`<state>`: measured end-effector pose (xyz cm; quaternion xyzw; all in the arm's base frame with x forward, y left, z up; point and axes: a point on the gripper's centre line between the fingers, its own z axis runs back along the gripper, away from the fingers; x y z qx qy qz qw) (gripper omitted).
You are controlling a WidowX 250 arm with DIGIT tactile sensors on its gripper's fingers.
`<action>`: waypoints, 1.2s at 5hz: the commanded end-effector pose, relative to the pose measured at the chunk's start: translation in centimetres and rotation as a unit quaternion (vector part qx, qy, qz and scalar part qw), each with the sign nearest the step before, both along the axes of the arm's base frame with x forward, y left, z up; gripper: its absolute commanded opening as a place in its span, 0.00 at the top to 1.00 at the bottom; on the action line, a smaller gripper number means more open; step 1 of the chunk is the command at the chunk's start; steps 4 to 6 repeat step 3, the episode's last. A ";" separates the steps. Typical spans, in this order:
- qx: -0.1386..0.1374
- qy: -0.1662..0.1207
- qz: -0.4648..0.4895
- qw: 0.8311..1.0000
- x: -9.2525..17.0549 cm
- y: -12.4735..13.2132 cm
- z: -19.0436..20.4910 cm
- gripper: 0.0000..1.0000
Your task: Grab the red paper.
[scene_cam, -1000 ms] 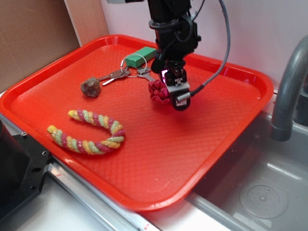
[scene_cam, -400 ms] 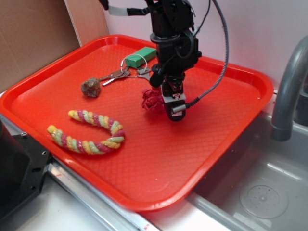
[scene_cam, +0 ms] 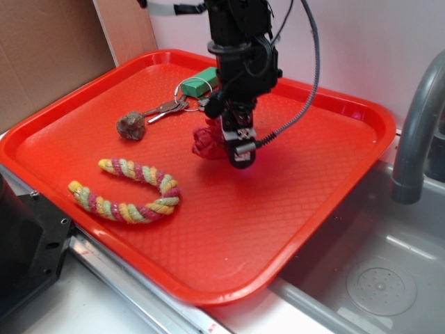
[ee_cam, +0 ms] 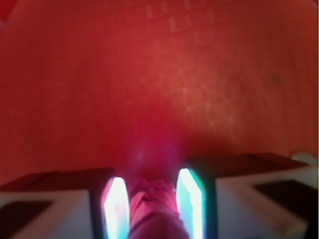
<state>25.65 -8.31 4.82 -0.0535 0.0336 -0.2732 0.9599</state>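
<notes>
The red paper, a small dark crimson crumpled wad, sits in the middle of the red tray, darker than the tray floor. My gripper comes down from above and is shut on it, with the wad sticking out to the left of the fingers. In the wrist view the red paper fills the gap between the two glowing fingers of my gripper. I cannot tell whether the wad touches the tray floor.
Behind the gripper lie a green block and a bunch of keys on a ring. A brown rough lump sits to the left. A braided rope toy lies at the front left. A sink with a grey faucet is on the right.
The gripper has moved left and slightly toward the front of the tray, and the red paper has moved left too and is now caught between the fingers.
</notes>
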 end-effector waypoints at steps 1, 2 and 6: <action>0.074 -0.081 0.168 0.980 -1.8 5.2 12.7 1.00; 0.109 -0.092 0.254 0.957 -4.9 7.1 17.8 1.00; 0.116 -0.093 0.258 0.954 -5.4 7.7 21.7 1.00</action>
